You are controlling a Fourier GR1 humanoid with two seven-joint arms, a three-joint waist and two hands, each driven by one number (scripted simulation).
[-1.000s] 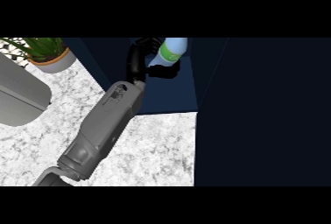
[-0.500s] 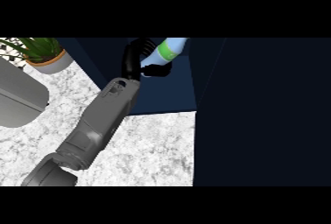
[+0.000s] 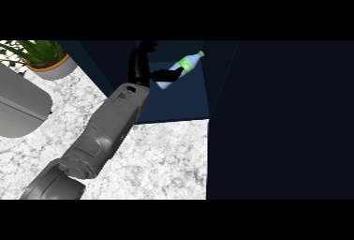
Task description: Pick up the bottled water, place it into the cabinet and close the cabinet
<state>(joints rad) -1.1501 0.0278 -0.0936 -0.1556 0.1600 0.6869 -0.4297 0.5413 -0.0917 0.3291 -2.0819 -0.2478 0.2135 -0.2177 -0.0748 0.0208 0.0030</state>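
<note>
One arm in sight. The left robot hand [image 3: 140, 65] is up inside the mouth of the cabinet [image 3: 187, 101]. The bottled water [image 3: 182, 69] is in the cabinet opening too, on its side, cap toward the cabinet's upper right, base down by the hand.

Robot hand: a black part of it shows over the bottle's lower half. It has let go of the bottle; black on dark blue, the outline is lost.

Step in hand, by my reading: placing. The bottle is inside the cabinet's frame, on its side.

Next move calls for: drawing the arm out toward the counter [image 3: 159, 159] without catching the bottle. Then the door.

Hard to make out:
- Broad dark panel [image 3: 283, 122] right of the cabinet opening, probably the open door. No hinge or handle seen.
- Cabinet's back and shelf edge merge into shadow, so I cannot say whether the bottle's base touches anything.
- Right robot hand not seen at all.
- Potted plant [image 3: 50, 63] and a grey rounded object [image 3: 21, 110], both well left of the cabinet and cut off by the view's edge.
</note>
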